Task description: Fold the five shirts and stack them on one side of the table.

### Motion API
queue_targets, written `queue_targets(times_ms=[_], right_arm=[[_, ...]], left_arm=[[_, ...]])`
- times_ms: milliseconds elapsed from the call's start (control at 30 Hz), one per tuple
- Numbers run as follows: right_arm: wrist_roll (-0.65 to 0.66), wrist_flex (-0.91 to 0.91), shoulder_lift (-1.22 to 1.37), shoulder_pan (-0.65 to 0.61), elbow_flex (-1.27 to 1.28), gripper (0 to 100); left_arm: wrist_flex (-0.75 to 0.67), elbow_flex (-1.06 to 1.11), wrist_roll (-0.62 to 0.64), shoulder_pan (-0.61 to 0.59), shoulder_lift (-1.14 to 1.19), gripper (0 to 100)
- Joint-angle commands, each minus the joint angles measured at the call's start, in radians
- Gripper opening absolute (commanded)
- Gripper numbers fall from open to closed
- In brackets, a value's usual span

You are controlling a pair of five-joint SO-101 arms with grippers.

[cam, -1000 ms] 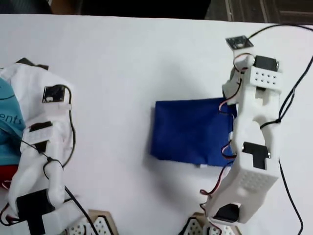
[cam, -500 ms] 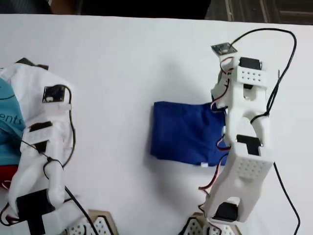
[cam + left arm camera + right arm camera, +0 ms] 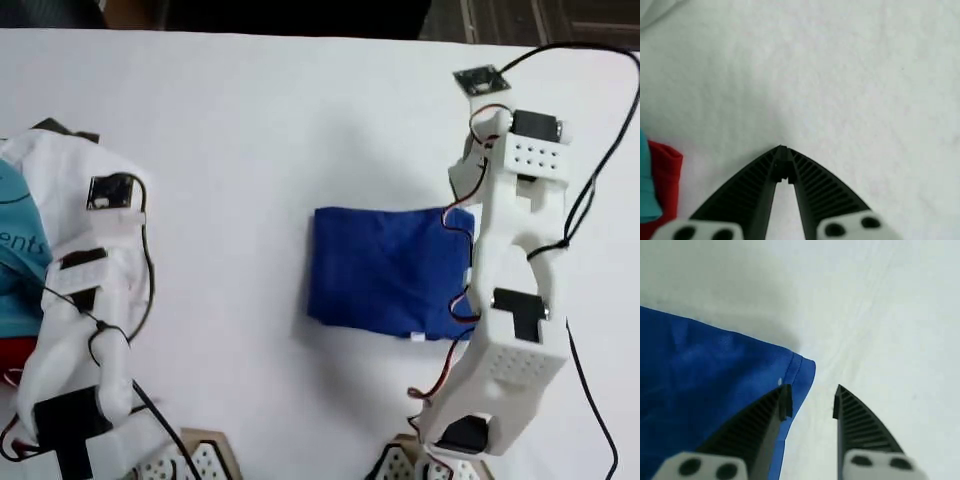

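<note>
Right gripper point(image 3: 811, 390) hangs released, its 2 dark fingers point(image 3: 760, 425) spread with a clear gap, just above a corner of the folded blue shirt point(image 3: 705, 390). 1 finger is over the shirt's hemmed edge, the other over the bare white table point(image 3: 900, 315). From the high view, the blue shirt point(image 3: 385, 270) lies as a flat rectangle near the middle of the table point(image 3: 250, 120). The right arm point(image 3: 515, 300) stretches along its right-hand edge and covers part of it.

Left gripper point(image 3: 781, 150) is clenched, fingertips meeting with nothing between them, above white cloth point(image 3: 850, 75). A red shirt point(image 3: 667, 180) and a sliver of a teal shirt point(image 3: 645, 185) lie beside it. In the high view the left arm point(image 3: 75, 330) rests over a white shirt point(image 3: 55, 170) at the table's left edge. The teal shirt point(image 3: 15, 240) and red shirt point(image 3: 10, 355) lie against it in 1 heap.

Compared with 0.5 seconds ago, the right arm's wrist has swung back away from the table's middle, to about where it was 1 second ago. More of the blue shirt's right side now shows. The shirt's left edge has kept its place over that 0.5 seconds, and the left arm and the heap have not moved.
</note>
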Motion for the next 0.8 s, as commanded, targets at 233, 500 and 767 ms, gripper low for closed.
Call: queue_targets(times_ms=[233, 500, 767], right_arm=[[-0.052, -0.076, 0.127, -0.05, -0.023, 2.1], [-0.049, -0.113, 0.295, -0.05, -0.025, 2.1], [-0.055, -0.047, 0.145, -0.024, -0.023, 2.1]], left_arm=[[-0.012, -0.001, 0.003, 0.008, -0.041, 3], [-0.012, -0.001, 0.003, 0.008, -0.041, 3], [-0.012, -0.001, 0.003, 0.008, -0.041, 3]])
